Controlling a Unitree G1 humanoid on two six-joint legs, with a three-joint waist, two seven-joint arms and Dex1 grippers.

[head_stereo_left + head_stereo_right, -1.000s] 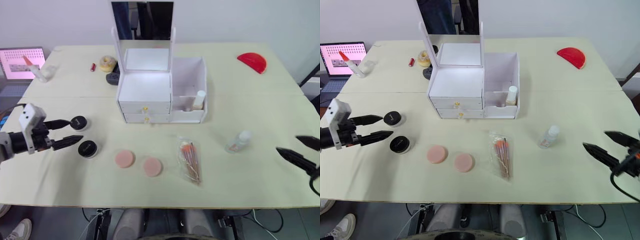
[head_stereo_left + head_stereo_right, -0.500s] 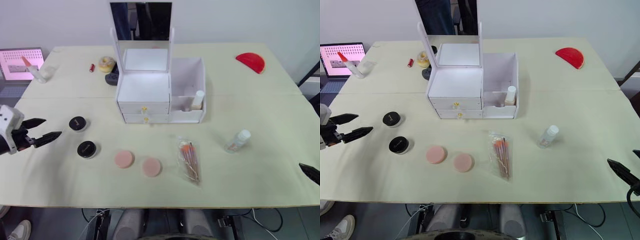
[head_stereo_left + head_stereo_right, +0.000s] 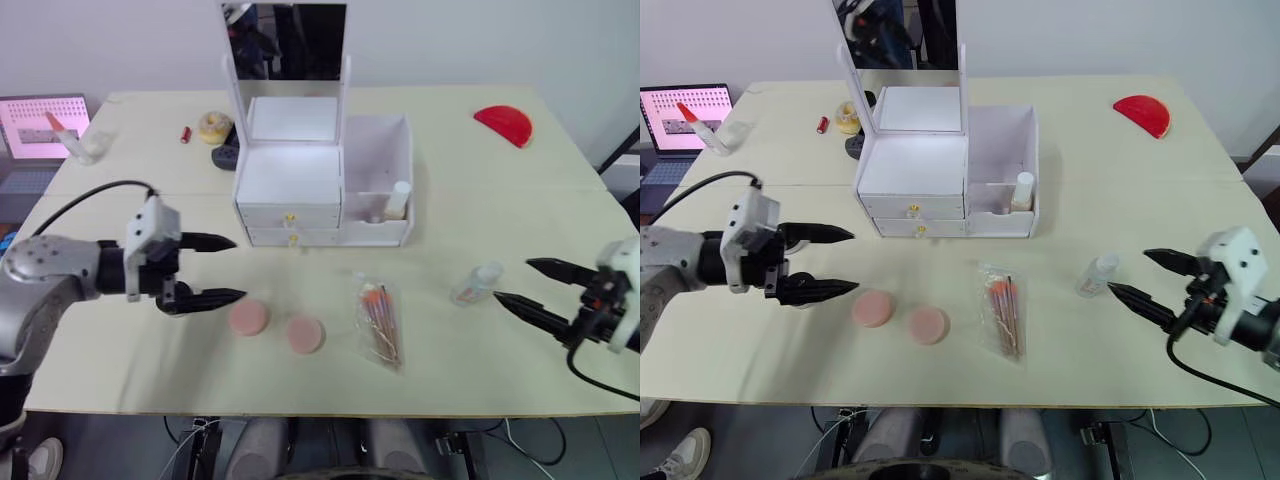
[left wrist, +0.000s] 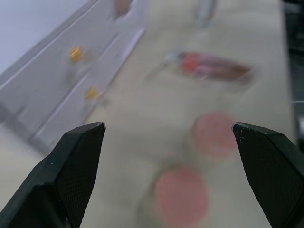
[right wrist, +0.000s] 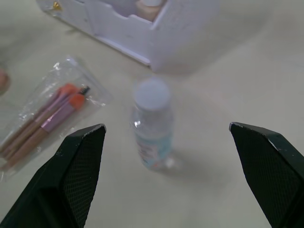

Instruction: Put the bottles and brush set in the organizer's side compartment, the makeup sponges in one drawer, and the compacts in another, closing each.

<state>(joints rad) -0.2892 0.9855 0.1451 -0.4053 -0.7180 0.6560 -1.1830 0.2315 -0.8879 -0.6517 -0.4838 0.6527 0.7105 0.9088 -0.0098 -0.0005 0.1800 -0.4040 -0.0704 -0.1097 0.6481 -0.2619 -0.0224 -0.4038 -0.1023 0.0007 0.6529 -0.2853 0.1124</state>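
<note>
The white organizer (image 3: 290, 180) stands mid-table with both gold-knobbed drawers shut. A tan bottle (image 3: 398, 200) stands in its side compartment (image 3: 375, 140). The clear bottle (image 3: 476, 283) stands on the table, and my right gripper (image 3: 513, 281) is open just to its right, pointing at it. In the right wrist view that bottle (image 5: 153, 124) is between the fingers (image 5: 80, 175). Two pink makeup sponges (image 3: 248, 318) (image 3: 304, 334) lie in front of the organizer. My left gripper (image 3: 238, 268) hovers open beside them. The brush set (image 3: 379, 322) lies right of the sponges. The compacts are hidden under my left arm.
A red semicircular piece (image 3: 504, 123) lies at the back right. A laptop (image 3: 42, 125), a pink-tipped white tube (image 3: 68, 140), a yellow round item (image 3: 213, 126) and a dark object (image 3: 226, 155) sit at the back left. The table's front edge (image 3: 320, 412) is close below the sponges.
My left gripper has swung in to the right, over the compacts and up to the sponges. My right gripper has come in from the table's right edge to the clear bottle.
</note>
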